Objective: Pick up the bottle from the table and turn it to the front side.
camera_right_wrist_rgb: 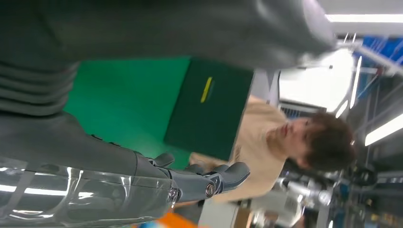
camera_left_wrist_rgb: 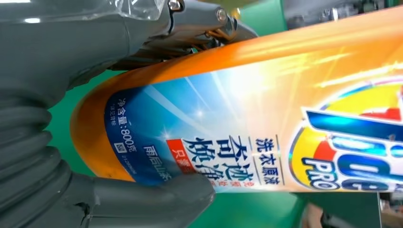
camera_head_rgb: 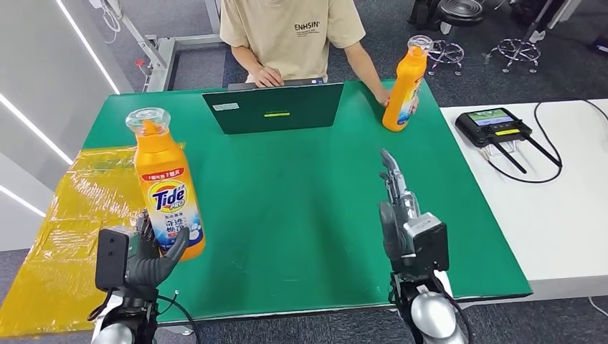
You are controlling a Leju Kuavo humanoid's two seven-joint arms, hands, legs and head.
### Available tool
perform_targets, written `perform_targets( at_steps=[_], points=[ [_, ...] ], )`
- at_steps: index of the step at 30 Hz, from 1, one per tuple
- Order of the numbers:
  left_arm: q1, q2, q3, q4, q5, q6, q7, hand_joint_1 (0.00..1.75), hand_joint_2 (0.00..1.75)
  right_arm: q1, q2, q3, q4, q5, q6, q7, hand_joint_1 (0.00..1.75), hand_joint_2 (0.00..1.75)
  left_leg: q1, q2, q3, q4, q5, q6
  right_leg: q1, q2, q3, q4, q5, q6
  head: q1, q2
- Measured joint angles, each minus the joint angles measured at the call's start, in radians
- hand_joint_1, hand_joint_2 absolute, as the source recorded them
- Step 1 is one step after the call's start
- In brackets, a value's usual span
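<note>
An orange Tide bottle [camera_head_rgb: 163, 188] is held upright above the table's front left, its blue and white front label facing me. My left hand [camera_head_rgb: 147, 256] grips its lower part, thumb across the front. Up close in the left wrist view, the bottle [camera_left_wrist_rgb: 247, 123] lies between the thumb [camera_left_wrist_rgb: 157, 199] and the darker fingers [camera_left_wrist_rgb: 199, 26]. My right hand [camera_head_rgb: 398, 208] hovers over the green table to the right of centre, fingers stretched out and holding nothing; its fingers [camera_right_wrist_rgb: 209, 183] point toward the person. A second orange bottle [camera_head_rgb: 404, 84] stands at the far right, held by a person's hand.
A person in a beige shirt [camera_head_rgb: 294, 32] sits behind a dark green laptop [camera_head_rgb: 274, 107] at the far edge. Yellow plastic sheet [camera_head_rgb: 64, 229] covers the table's left side. A black controller [camera_head_rgb: 495, 127] with cables lies on the white table [camera_head_rgb: 545, 208] to the right.
</note>
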Motion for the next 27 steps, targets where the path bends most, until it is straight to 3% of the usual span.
perform_targets(
  at_steps=[9, 16, 17, 21, 27],
  points=[
    [0.065, 0.009, 0.052, -0.02, -0.009, 0.022, 0.002, 1.75, 1.75, 0.13, -0.029, -0.021, -0.01, 0.037, -0.142, -0.049, 0.0, 0.0, 0.0, 0.0, 0.0, 0.0, 0.0, 0.0, 0.0, 0.0, 0.0, 0.0, 0.0, 0.0, 0.0, 0.0],
    [0.076, 0.025, 0.071, -0.017, -0.06, 0.119, 0.024, 1.71, 1.75, 0.171, -0.051, -0.046, -0.027, 0.0, -0.183, -0.046, 0.0, 0.0, 0.0, 0.0, 0.0, 0.0, 0.0, 0.0, 0.0, 0.0, 0.0, 0.0, 0.0, 0.0, 0.0, 0.0],
    [0.076, 0.026, 0.077, -0.015, -0.069, 0.141, 0.025, 1.61, 1.75, 0.177, -0.052, -0.048, -0.03, -0.004, -0.181, -0.045, 0.0, 0.0, 0.0, 0.0, 0.0, 0.0, 0.0, 0.0, 0.0, 0.0, 0.0, 0.0, 0.0, 0.0, 0.0, 0.0],
    [0.068, 0.032, 0.11, 0.008, -0.097, 0.223, 0.025, 0.06, 1.75, 0.19, -0.059, -0.049, -0.034, -0.015, -0.179, -0.047, 0.0, 0.0, 0.0, 0.0, 0.0, 0.0, 0.0, 0.0, 0.0, 0.0, 0.0, 0.0, 0.0, 0.0, 0.0, 0.0],
    [0.028, 0.041, 0.15, 0.059, -0.089, 0.263, 0.033, 0.0, 1.75, 0.19, -0.061, -0.048, -0.033, -0.029, -0.182, -0.05, 0.0, 0.0, 0.0, 0.0, 0.0, 0.0, 0.0, 0.0, 0.0, 0.0, 0.001, 0.0, 0.0, 0.0, 0.0, 0.0]
  ],
)
